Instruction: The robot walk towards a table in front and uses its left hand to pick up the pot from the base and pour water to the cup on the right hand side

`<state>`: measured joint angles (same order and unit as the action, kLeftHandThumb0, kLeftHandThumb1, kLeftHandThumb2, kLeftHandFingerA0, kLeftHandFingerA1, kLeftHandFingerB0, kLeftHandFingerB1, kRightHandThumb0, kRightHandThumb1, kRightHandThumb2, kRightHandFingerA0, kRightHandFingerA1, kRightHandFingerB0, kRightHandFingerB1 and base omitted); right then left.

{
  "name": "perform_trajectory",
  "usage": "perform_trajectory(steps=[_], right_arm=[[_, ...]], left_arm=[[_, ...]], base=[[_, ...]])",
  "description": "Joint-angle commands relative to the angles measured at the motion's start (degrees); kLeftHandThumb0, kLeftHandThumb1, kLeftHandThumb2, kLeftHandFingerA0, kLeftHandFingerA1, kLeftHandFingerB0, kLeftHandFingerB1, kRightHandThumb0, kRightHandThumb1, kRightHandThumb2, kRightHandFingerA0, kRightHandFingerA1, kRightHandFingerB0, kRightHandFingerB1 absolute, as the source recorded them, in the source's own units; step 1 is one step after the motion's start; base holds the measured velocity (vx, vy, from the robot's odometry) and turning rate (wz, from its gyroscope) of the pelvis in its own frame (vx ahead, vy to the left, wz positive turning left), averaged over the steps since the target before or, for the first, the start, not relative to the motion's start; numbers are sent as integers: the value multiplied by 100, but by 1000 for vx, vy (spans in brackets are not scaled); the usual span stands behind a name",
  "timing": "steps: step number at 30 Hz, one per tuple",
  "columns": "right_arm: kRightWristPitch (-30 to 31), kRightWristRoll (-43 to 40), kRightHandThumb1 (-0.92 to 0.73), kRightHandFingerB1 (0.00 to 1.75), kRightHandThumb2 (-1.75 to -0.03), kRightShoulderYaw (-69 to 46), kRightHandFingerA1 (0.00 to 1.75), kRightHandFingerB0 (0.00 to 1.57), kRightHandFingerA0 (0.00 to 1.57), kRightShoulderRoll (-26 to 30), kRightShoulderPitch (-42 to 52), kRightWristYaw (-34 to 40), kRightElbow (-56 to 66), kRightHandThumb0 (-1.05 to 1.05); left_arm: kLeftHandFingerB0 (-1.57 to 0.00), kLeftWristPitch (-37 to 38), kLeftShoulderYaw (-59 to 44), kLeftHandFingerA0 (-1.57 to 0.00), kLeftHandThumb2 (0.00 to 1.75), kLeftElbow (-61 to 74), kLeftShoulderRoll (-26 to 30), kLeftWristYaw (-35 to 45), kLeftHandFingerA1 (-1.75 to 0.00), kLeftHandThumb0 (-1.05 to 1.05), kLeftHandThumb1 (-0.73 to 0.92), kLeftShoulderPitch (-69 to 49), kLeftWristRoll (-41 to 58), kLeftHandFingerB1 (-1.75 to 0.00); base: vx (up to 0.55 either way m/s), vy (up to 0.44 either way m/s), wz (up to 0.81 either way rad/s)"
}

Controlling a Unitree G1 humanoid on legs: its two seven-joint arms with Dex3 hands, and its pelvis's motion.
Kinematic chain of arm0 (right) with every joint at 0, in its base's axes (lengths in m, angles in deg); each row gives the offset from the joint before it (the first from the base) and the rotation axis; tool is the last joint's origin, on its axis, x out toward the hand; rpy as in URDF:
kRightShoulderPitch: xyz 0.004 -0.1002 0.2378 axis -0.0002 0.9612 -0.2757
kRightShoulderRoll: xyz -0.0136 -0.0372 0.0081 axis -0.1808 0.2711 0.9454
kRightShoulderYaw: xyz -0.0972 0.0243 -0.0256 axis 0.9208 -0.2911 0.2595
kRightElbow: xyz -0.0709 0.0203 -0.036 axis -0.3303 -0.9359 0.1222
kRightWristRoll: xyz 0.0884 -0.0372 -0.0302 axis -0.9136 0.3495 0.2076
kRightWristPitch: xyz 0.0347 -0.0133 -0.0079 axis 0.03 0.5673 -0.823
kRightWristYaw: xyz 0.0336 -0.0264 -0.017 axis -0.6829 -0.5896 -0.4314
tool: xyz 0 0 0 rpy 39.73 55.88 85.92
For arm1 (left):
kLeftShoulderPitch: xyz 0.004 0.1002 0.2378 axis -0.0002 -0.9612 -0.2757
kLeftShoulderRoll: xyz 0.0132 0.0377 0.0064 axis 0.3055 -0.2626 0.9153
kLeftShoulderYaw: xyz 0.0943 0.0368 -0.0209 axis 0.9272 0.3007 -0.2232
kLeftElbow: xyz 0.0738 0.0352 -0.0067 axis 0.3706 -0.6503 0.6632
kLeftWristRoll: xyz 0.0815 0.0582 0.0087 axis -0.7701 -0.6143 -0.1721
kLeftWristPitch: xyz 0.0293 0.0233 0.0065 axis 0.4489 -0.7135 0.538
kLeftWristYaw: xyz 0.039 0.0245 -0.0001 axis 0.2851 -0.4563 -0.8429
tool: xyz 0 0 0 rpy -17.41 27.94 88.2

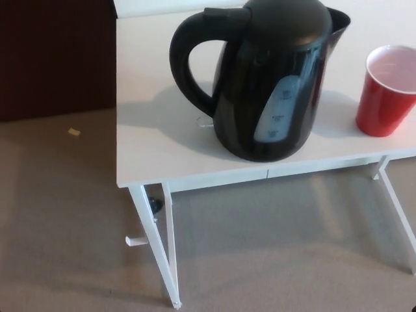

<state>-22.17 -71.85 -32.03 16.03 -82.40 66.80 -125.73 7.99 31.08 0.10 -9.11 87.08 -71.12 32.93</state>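
Floor (71, 227): grey carpet fills the near part of the view; a small pale scrap (74, 132) lies on it at the left, well apart from the desk legs.
Desk legs (158, 244): thin white metal legs come down from the near left corner, with a short white peg sticking out sideways low on them; a second white leg runs down at the far right edge of the view.
Desk (156, 149): white top, its near edge crossing the middle of the view – the left edge stands against a dark wall or panel behind.
Pot (260, 78): a black electric kettle, upright on the desk near the front edge, handle turned to the left, spout to the upper right. A pale water-level window (with small marks I cannot read) faces the camera. Any base under it is hidden by the body, so I cannot tell if one is there.
Small clear thing (205, 122): something thin and glassy lies on the desk just beside the pot's lower left – possibly a clip or loop.
Cup (385, 91): red, white inside, upright on the desk to the right of the pot, near but apart.
Hands: neither shows, so the fingers cannot be told.
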Motion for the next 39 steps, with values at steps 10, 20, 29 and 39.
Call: perform_trajectory(steps=[10, 20, 29, 39], right_arm=[[62, 2, -46, 42, -53, 25, 50, 53, 76, 34, -52, 143, 23, -18], [94, 4, -49, 42, -54, 38, 49, 54, 72, 23, -100, 153, 55, -18], [141, -56, -48, 42, -54, 8, 49, 53, 70, -1, -168, 146, 87, -17], [108, -69, -48, 44, -54, -35, 50, 57, 69, -4, -255, 185, 2, -14]], left_arm=[[-38, -55, 29, -44, 60, -24, 85, -55, -44, 8, 67, 45, 13, -39], [-38, -174, -10, -44, 59, 47, 114, -96, -43, 9, 65, 96, 67, -39], [-43, -144, 3, -47, 59, 112, 111, -112, -45, 7, 66, 122, 37, -41], [-41, -176, 30, -47, 59, 113, 150, -86, -45, 8, 66, 206, 35, -40]], base=[[22, 76, -5], [14, -144, 3], [1, -187, -12], [-1, 104, 3]])
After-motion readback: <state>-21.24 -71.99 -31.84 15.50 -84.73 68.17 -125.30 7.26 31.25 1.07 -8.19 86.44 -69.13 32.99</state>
